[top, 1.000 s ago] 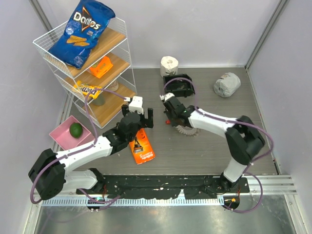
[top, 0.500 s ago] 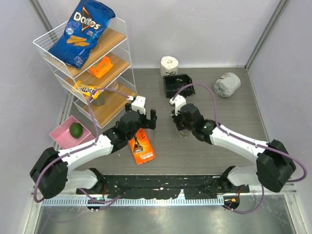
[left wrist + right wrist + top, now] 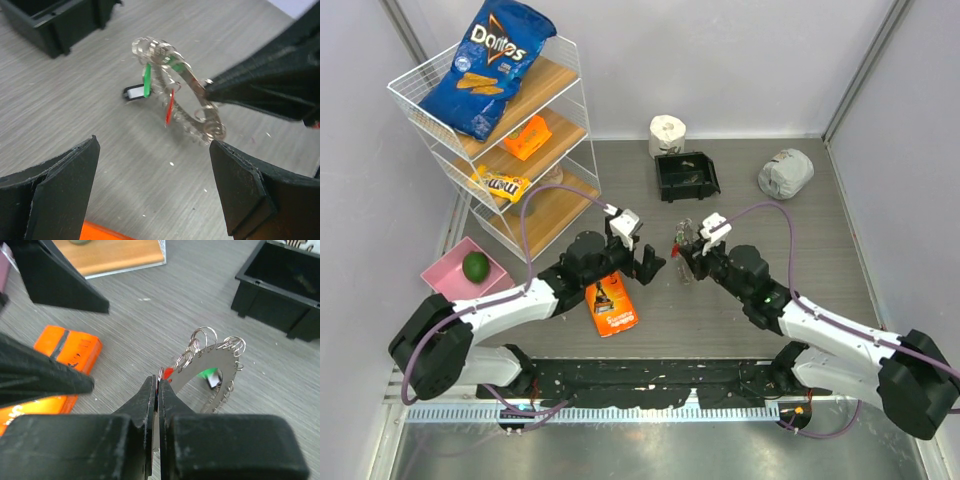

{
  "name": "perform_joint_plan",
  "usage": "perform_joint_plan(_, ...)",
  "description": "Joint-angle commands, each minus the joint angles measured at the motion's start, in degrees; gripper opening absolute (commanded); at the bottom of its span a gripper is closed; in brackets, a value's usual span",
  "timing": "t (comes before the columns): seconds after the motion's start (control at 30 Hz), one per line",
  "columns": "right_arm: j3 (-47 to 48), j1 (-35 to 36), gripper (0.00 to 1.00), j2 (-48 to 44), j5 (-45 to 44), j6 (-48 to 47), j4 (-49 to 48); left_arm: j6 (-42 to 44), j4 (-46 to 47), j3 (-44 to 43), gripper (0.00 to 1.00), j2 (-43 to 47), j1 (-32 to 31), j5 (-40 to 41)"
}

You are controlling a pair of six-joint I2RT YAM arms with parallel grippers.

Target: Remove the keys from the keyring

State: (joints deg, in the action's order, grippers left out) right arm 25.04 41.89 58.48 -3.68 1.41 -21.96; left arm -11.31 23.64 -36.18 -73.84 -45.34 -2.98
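The keyring point(image 3: 682, 240) is a flat silvery ring with small wire loops along its rim, held upright on edge well above the table. My right gripper point(image 3: 688, 262) is shut on its lower rim, seen closely in the right wrist view point(image 3: 159, 382). A green-headed key point(image 3: 147, 82) and a red-headed key point(image 3: 170, 107) hang from the keyring point(image 3: 200, 117), with a small dark-and-white piece point(image 3: 134, 92) behind them. My left gripper point(image 3: 650, 262) is open and empty, its jaws wide apart just left of the ring point(image 3: 154, 150).
A black bin point(image 3: 686, 175) and a white toilet roll point(image 3: 667, 133) stand behind. A grey crumpled lump point(image 3: 785, 172) lies at the back right. An orange packet point(image 3: 612, 300) lies under the left arm. A wire shelf point(image 3: 490, 110) and a pink tray point(image 3: 445, 285) are at the left.
My right gripper rose and turned near the centre, lifting the keyring upright. My left gripper moved right, close to the ring.
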Motion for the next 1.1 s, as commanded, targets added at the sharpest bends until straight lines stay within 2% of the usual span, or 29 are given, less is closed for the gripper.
perform_joint_plan(0.0, -0.9, 0.2, 0.05, -4.2, 2.8, 0.6, -10.1, 2.7, 11.4, 2.7, 1.0, 0.4, 0.2, -11.4)
perform_joint_plan(0.1, -1.6, 0.2, 0.05, -6.2, 5.4, 1.6, -10.8, 3.9, 15.1, 4.6, 0.98, 1.1, 0.2, -13.6)
perform_joint_plan(0.4, -2.1, 0.2, 0.05, -10.1, 10.7, 3.7, -10.9, 7.1, 30.5, 9.6, 0.84, -1.3, 0.2, -22.4)
perform_joint_plan(0.67, -3.0, 0.1, 0.05, -13.3, 15.5, 4.3, -11.2, 9.8, 53.8, 14.4, 0.78, -10.7, 0.1, -24.6)
perform_joint_plan(0.9, -2.9, 0.2, 0.05, -13.0, 19.0, 4.9, -12.1, 11.0, 52.7, 14.7, 0.81, -10.5, 0.2, -20.4)
perform_joint_plan(1.07, -2.5, 0.2, 0.05, -11.8, 21.5, 5.2, -12.4, 11.0, 50.9, 14.7, 0.79, -9.8, 0.2, -18.7)
